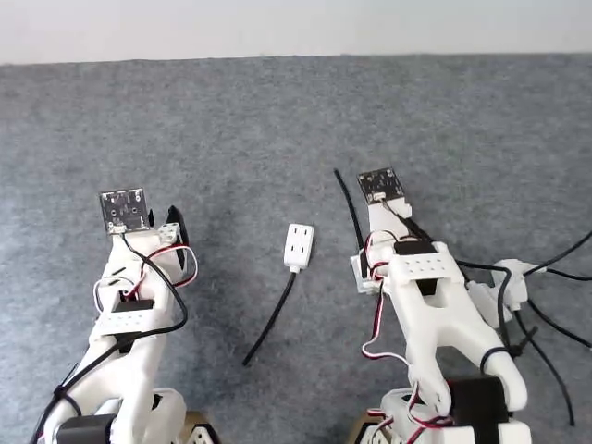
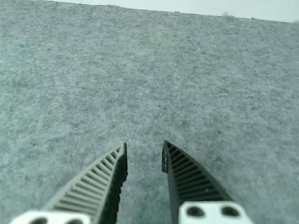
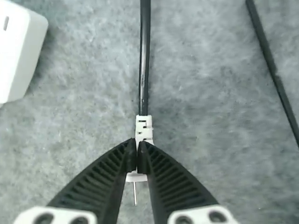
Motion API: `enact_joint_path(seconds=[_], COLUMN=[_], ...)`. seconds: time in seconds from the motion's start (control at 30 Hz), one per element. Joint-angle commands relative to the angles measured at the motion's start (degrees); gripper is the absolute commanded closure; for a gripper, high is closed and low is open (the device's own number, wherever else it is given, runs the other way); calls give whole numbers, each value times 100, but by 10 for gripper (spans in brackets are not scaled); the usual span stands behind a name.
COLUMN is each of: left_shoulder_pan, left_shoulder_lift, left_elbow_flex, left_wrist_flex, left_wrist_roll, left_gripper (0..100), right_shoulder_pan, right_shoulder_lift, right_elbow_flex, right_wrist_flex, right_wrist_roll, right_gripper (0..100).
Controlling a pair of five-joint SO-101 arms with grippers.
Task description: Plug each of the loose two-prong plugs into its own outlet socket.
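My right gripper (image 3: 137, 151) is shut on a small white two-prong plug (image 3: 144, 132); a metal prong pokes out between the fingers, and the plug's black cord (image 3: 144, 51) runs straight away over the felt. A corner of the white outlet strip (image 3: 17, 51) lies close beside it. From above, the outlet strip (image 1: 298, 246) sits mid-table between the arms, its black cord (image 1: 273, 317) trailing toward the front. The held plug's cord (image 1: 349, 208) shows beside the right arm's wrist. My left gripper (image 2: 144, 158) is open above bare grey felt, well left of the strip.
More white plugs (image 1: 510, 278) with several black cables (image 1: 555, 324) lie at the right, beside the right arm. Another black cable (image 3: 272, 70) crosses the felt near the held plug. A pale wall edges the far side of the grey felt (image 1: 231, 129).
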Motion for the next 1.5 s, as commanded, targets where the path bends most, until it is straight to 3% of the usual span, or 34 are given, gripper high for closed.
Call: enact_joint_path(seconds=[0.0,0.2,0.67,0.83,1.07,1.47], left_shoulder_pan=[9,0,0,0,0,0], left_shoulder_lift=[-141,-141,-141,-141,-141,-141], left_elbow_flex=[-215,-215,-207,-207,-207,-207], left_wrist_flex=[18,18,18,18,18,18], left_wrist_roll=[44,44,44,44,44,44], left_gripper=[885,885,885,885,885,885], right_shoulder_pan=[-66,-277,-40,-75,-57,-365], right_shoulder_lift=[31,4,75,224,752,813], right_elbow_flex=[-316,-325,-527,-545,-1152,-1196], right_wrist_flex=[57,-31,-488,-462,22,163], right_wrist_roll=[97,360,659,1002,1011,1011], right_gripper=[990,989,930,929,879,883])
